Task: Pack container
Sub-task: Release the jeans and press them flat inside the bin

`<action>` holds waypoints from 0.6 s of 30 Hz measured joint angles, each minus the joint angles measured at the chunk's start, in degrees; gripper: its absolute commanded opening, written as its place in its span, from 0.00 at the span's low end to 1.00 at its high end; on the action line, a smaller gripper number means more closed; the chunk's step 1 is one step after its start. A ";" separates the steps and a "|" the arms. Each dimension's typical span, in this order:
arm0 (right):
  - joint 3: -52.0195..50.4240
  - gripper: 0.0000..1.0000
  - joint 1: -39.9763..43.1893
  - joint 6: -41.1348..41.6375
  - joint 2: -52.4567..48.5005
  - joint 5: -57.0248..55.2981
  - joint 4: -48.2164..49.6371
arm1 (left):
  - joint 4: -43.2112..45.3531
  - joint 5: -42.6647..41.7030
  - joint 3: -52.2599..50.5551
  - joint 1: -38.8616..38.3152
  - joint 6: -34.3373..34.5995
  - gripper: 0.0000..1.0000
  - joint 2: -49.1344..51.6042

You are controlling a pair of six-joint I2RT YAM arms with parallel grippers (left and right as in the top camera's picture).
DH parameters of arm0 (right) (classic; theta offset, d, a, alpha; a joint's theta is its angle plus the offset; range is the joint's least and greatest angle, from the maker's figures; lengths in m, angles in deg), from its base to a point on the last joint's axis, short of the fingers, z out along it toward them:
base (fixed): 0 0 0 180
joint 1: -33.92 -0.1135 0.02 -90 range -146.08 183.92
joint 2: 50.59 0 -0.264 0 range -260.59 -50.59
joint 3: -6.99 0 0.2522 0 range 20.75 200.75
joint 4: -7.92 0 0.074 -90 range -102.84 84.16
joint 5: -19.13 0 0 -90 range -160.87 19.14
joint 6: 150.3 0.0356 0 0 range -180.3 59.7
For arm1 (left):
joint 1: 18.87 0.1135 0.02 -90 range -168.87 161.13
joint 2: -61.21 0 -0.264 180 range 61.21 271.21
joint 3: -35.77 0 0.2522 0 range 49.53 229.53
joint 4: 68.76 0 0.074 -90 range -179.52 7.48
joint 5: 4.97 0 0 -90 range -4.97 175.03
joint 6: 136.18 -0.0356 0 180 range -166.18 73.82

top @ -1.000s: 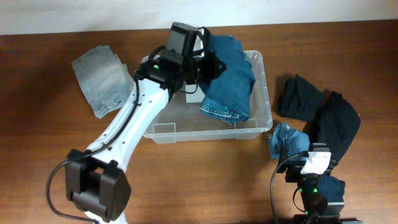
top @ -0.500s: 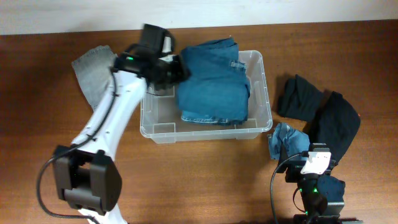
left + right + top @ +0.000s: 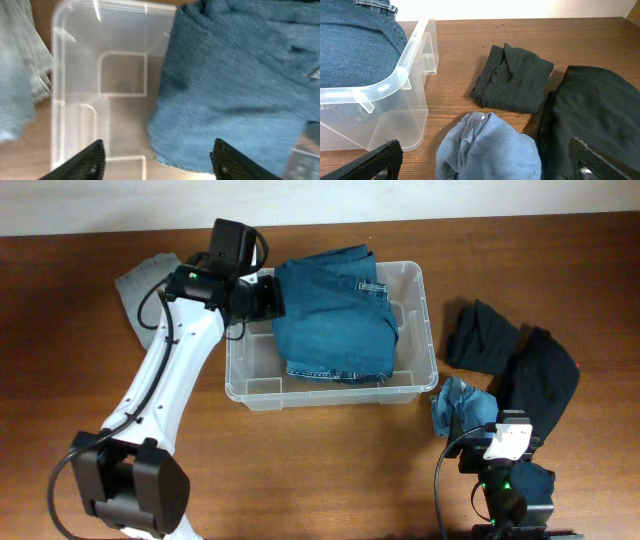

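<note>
Pulled leftward since a second ago, the left tool (image 3: 159, 151) hangs spread and empty. By the brown wooden counter's (image 3: 330, 470) near right corner, the right tool (image 3: 484, 150) is spread above a crumpled light-blue cloth (image 3: 455, 400). Farther back, mid-counter, the large clear rectangular plastic container (image 3: 330, 395) holds folded blue denim jeans (image 3: 335, 320).
</note>
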 measured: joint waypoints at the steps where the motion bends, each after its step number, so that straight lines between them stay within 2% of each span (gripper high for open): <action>1: 0.00 0.98 0.00 -0.02 0.00 0.00 0.02 | 0.57 0.33 0.00 0.04 -0.72 0.74 0.26; 5: 0.00 0.98 0.00 0.02 -0.02 0.00 0.02 | 6.08 -2.95 -0.02 0.39 -7.39 0.72 6.86; 9: 0.00 0.98 0.00 -0.02 0.00 0.00 0.02 | 12.17 -13.11 -0.02 2.05 -11.32 0.70 14.29; 11: 0.00 0.98 0.00 0.00 0.00 0.00 0.02 | 13.51 -16.15 -0.02 2.67 -12.35 0.55 15.85; 13: 0.00 0.98 0.00 0.00 0.00 0.00 0.02 | 14.23 -20.13 -0.02 3.21 -14.21 0.32 16.70; 17: 0.00 0.98 0.00 0.00 0.00 0.00 0.02 | 14.58 -25.97 -0.02 3.17 -15.82 0.02 16.83; 18: 0.00 0.98 0.00 0.00 0.00 0.00 0.00 | 14.64 -27.21 -0.02 3.19 -16.44 0.00 16.85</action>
